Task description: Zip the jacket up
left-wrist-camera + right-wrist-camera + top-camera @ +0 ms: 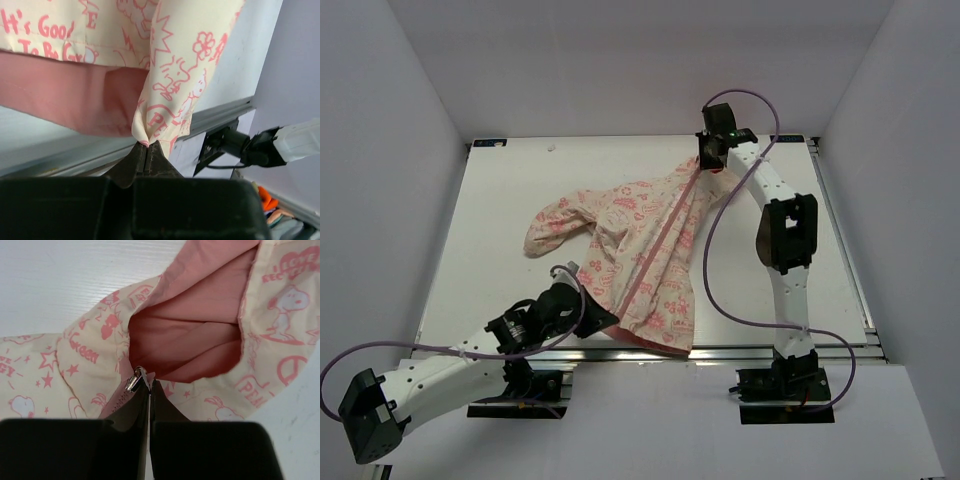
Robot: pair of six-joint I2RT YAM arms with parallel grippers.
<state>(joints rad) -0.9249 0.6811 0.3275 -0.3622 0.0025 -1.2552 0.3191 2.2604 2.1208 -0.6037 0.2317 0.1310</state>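
Your left gripper (607, 320) is pinching the jacket (640, 250) at its bottom corner. Its jaws are pressing tight on a bunched fold of thin cream cloth beside the pink hem trim (655, 345), at about 7 o'clock on the white table (490, 220). Your right gripper (704, 170) is clamping the neck end at about 1 o'clock. Its dark wedge-shaped fingers (165, 405) are closing flat together at the top of the zipper, with the small silvery zipper pull (133, 383) touching the left fingertip.

Between the two grips the jacket is lying stretched on a slant across the middle of the table. It is soft and rumpled, and its cream face is printed with pink cartoon figures, stars and lettering. The pink zipper strip (658, 240) is running as a straight narrow line from 1 o'clock down toward 7 o'clock. One sleeve (555, 225) is trailing limp toward 9 o'clock. The smooth salmon lining (190, 335) is showing inside the open hood, matte and unprinted.
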